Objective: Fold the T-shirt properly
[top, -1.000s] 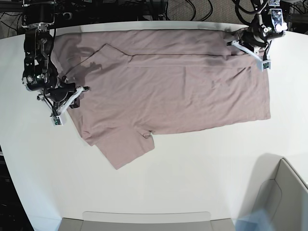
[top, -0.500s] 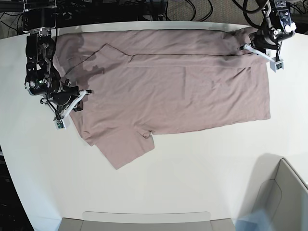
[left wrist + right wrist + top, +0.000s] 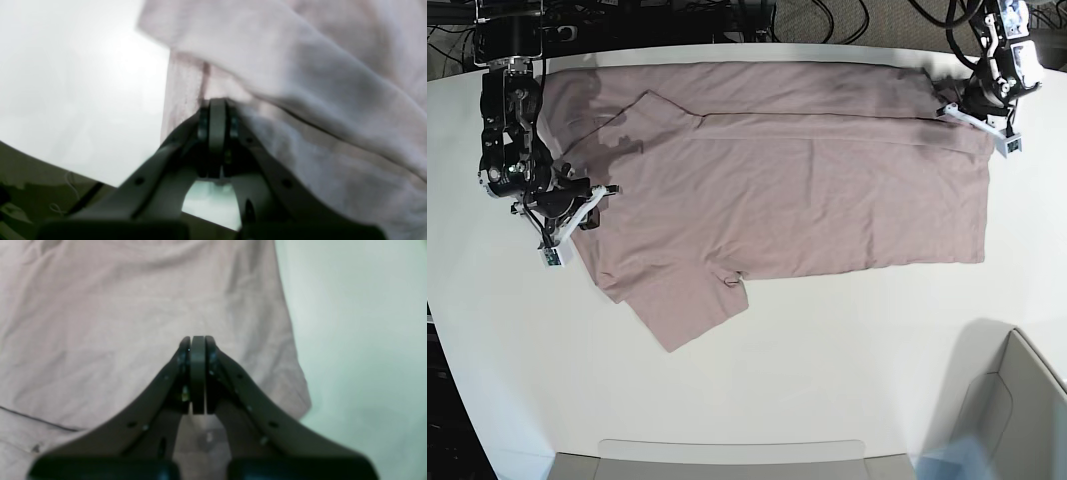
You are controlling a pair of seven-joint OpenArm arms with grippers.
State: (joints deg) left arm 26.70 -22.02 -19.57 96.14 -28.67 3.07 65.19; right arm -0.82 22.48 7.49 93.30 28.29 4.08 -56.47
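The T-shirt point(image 3: 797, 190) lies spread on the table point(image 3: 827, 360), the left gripper point(image 3: 217, 110) pinching its hem corner at its fingertips, the right gripper point(image 3: 197, 343) pressed together with cloth just beyond its tips.

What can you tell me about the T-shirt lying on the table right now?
The T-shirt is thin, wrinkled, dusty-pink cloth, spread flat across the white table, its far long edge folded over and one short sleeve pointing toward the camera. The shut left gripper pinches one far corner; the shut right gripper sits at the opposite end.
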